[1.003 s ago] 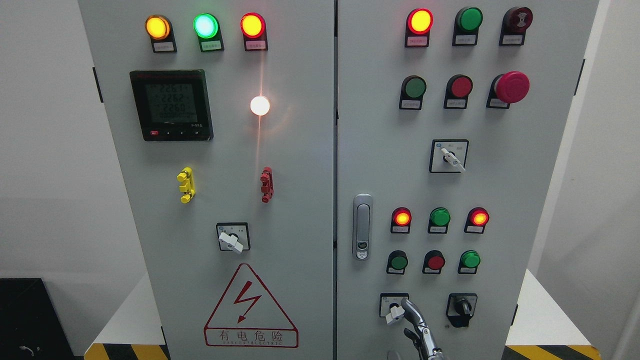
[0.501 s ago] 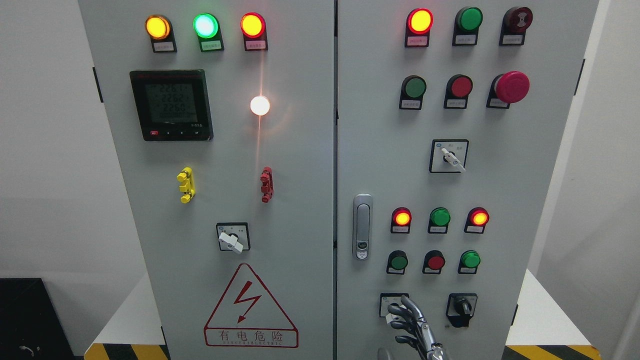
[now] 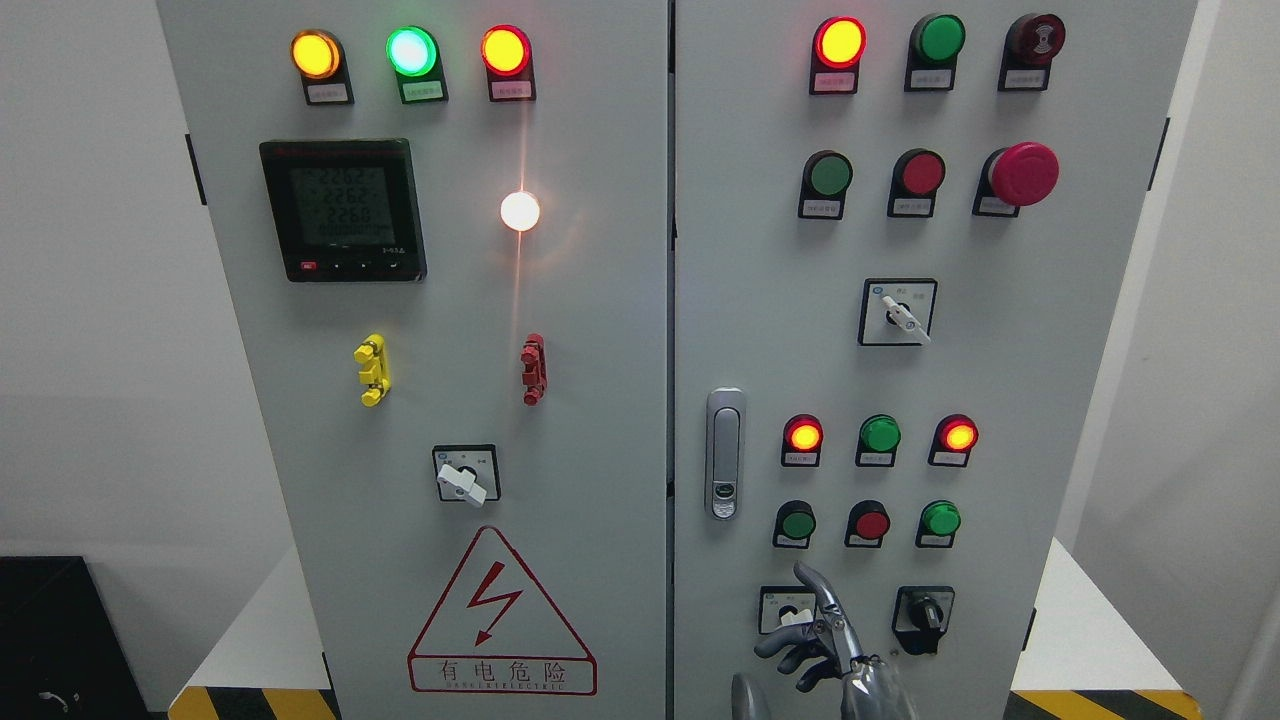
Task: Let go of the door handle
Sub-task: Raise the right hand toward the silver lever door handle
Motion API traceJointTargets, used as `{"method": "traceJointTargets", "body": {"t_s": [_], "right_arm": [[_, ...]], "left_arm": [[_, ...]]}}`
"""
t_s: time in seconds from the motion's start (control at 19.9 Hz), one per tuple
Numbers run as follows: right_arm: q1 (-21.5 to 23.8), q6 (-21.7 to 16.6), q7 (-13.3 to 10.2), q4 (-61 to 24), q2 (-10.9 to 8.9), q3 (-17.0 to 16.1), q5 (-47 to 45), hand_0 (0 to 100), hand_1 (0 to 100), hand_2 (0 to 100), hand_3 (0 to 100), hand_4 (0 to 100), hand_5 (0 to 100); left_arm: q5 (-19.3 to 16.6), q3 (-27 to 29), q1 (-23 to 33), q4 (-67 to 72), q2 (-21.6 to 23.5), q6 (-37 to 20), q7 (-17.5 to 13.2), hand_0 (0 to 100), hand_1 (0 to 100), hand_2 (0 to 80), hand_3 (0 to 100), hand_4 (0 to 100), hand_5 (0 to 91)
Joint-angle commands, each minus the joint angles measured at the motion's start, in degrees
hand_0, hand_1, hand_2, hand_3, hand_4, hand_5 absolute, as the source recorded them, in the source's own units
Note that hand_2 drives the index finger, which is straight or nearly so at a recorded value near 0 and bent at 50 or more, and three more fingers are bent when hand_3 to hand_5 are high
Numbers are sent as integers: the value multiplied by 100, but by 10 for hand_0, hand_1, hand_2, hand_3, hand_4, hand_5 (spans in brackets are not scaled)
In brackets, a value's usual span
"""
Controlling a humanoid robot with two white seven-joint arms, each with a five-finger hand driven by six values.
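A grey cabinet (image 3: pixel 560 330) with two doors fills the frame; the door handle (image 3: pixel 724 453), silver and upright, sits at the left edge of the right-hand door, a little below mid-height, with nothing touching it. One robot hand (image 3: pixel 815 640) enters at the bottom edge, right of centre; it is the right hand. The fingers (image 3: pixel 818 592) are loosely spread and hold nothing; one points upward, the others curl leftward in front of a small white rotary switch (image 3: pixel 790 612); whether they touch the switch cannot be told. The hand lies well below the handle and apart from it. A black rotary switch (image 3: pixel 923 612) stands just to the right of the hand. Above, two small lamps (image 3: pixel 880 435) glow red, with an unlit green one between them; three push buttons (image 3: pixel 868 522) lie under them. On the left door: a dark meter display (image 3: pixel 343 210) at upper left; a red warning triangle (image 3: pixel 500 615) at lower centre.
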Motion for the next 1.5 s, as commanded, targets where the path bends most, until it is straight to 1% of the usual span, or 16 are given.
{"method": "traceJointTargets", "body": {"t_s": [0.0,0.2,0.25,0.3,0.45,0.7,0.85,0.9,1.45], "right_arm": [[-350,24,-10,244,10,-7,948,459,409,0,875,905,933],[-499,24,-63,437,10,1,1432,472,407,0,894,928,968],[-534,24,-81,499,10,1,1599,474,406,0,903,938,999],[-552,24,-81,551,10,1,1757,475,405,0,905,941,1000],[-631,33,-204,683,10,-8,2127,478,404,0,936,977,1000],[-763,68,-213,824,10,1,2540,481,401,2,982,1000,1000],[-851,392,-213,886,10,28,2830,482,399,12,1000,1000,1000],[-886,445,-213,929,10,28,2926,482,399,13,1000,1000,1000],[-1062,446,-204,1158,10,28,3700,477,391,5,1000,1000,1000]], "left_arm": [[0,0,-1,-6,0,-5,-4,120,556,0,0,0,0],[0,0,-1,3,0,-5,-4,120,556,0,0,0,0],[0,0,-1,3,0,-5,-4,120,556,0,0,0,0],[0,0,-1,3,0,-5,-4,120,556,0,0,0,0],[0,0,-1,3,0,-5,-4,120,556,0,0,0,0],[0,0,-1,3,0,-5,-4,120,556,0,0,0,0],[0,0,-1,3,0,-5,-4,120,556,0,0,0,0],[0,0,-1,3,0,-5,-4,120,556,0,0,0,0],[0,0,-1,3,0,-5,-4,120,556,0,0,0,0]]}}
